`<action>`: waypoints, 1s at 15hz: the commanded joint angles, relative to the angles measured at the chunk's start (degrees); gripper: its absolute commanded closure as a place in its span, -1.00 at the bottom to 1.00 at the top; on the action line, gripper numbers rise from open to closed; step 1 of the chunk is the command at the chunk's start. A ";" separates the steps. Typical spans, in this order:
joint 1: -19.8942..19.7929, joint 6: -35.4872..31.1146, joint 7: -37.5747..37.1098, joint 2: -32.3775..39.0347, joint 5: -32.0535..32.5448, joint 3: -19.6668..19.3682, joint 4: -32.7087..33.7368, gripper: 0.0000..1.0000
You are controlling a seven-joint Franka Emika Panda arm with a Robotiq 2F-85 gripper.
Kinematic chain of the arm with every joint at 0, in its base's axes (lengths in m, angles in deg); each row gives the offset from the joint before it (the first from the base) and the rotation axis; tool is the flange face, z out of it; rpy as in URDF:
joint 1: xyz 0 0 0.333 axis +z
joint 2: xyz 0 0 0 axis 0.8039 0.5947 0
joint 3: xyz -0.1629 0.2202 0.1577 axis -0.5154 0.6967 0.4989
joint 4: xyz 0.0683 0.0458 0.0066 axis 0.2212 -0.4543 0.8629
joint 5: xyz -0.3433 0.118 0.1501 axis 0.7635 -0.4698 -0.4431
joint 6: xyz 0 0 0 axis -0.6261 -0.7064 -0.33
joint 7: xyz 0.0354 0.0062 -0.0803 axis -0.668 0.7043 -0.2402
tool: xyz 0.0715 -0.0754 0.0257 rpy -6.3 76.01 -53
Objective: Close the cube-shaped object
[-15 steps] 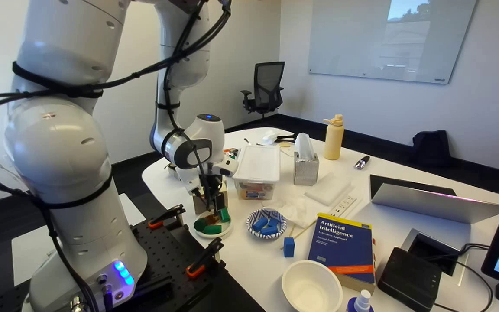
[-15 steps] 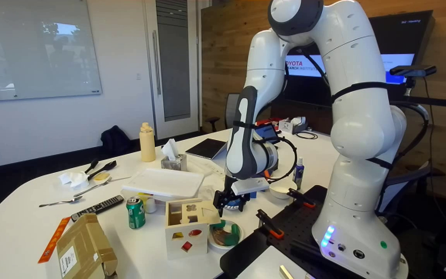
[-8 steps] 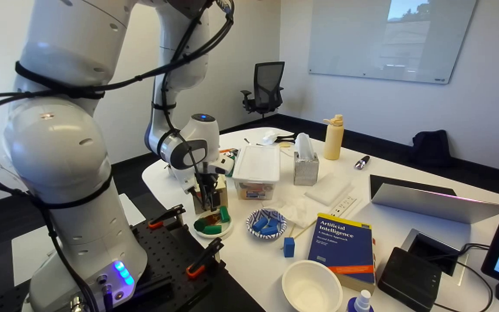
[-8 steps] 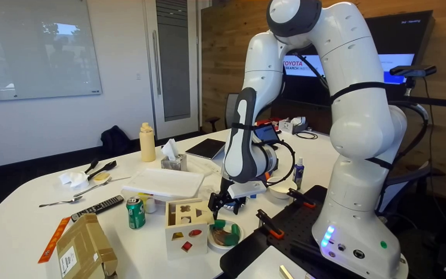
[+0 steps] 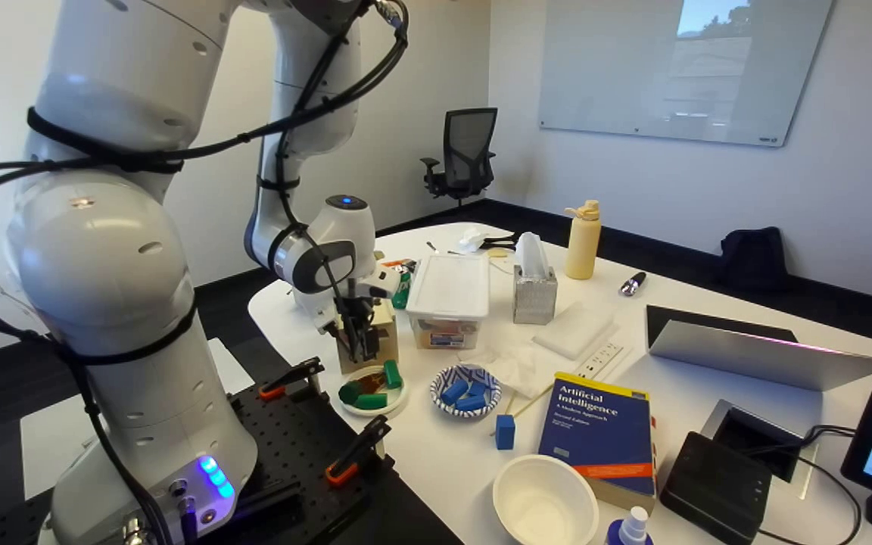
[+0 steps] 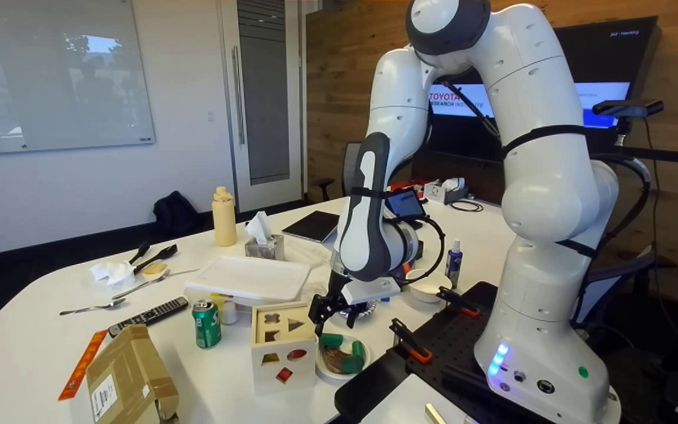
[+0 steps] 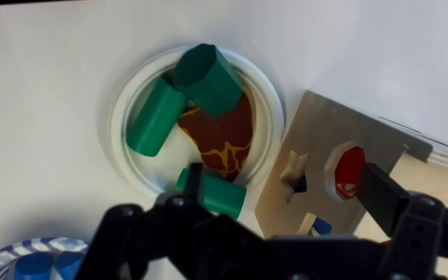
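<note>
Lid (image 6: 283,325), offset earlier, now covers wooden cube box (image 6: 283,363); pincer (image 7: 284,173) beside it, spread wide

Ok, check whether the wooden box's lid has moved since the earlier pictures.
Yes. In an exterior view, the lid has slid toward the green can, which stayed put, covering more of the wooden box.

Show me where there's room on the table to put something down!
There's bare table between the cardboard box, can and wooden box, and between the plate, lone blue block and white bowl. It's crowded where plate and wooden box sit close, near the gripper.
</note>
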 commanded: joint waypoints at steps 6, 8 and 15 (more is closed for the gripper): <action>3.15 5.40 -4.10 -5.95 -1.09 -1.22 -0.69 -1.00; 4.11 8.93 -4.09 -11.20 -1.48 -1.48 -1.60 -1.00; -4.81 19.52 -0.88 -27.81 -7.83 12.42 -1.31 -1.00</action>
